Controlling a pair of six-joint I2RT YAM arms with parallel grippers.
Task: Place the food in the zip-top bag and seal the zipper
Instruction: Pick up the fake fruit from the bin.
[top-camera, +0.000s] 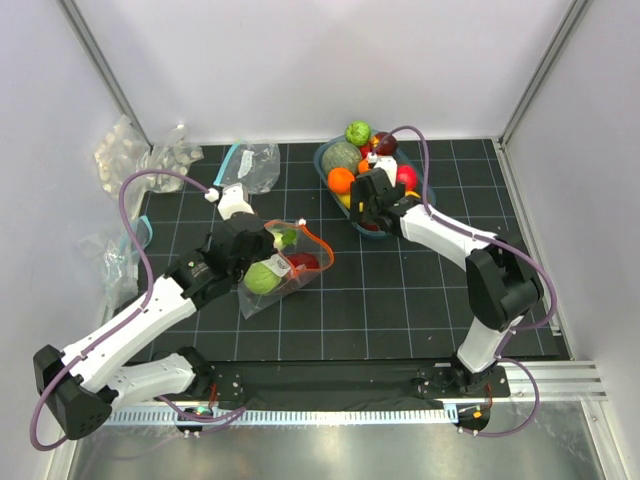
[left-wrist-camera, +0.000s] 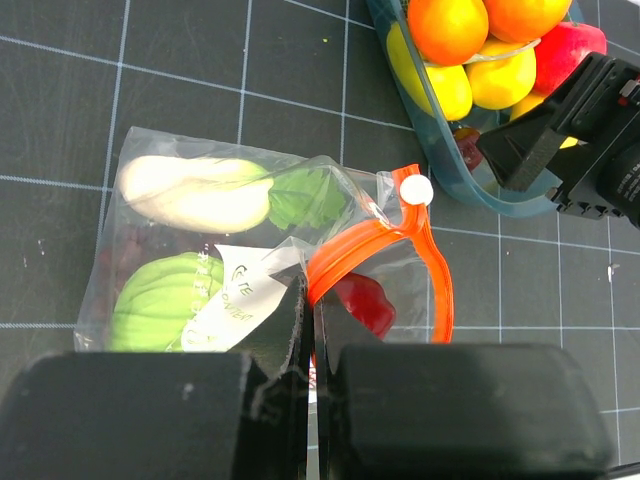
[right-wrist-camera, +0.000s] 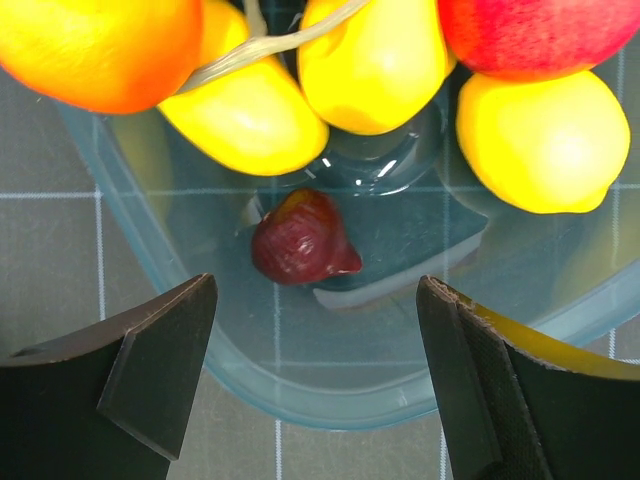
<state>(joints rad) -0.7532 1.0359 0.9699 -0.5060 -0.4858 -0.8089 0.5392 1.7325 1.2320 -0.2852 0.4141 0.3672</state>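
While the left gripper clamps the zip-top bag at its zipper, left of the teal tub, the right gripper hangs over that tub, fingers spread wide above a dark red fruit.

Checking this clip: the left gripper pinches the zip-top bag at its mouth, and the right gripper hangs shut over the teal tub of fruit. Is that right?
Not quite. The right gripper is open, not shut: the right wrist view shows its fingers spread wide above a small dark red piece in the teal tub. The left gripper does pinch the zip-top bag at its mouth.
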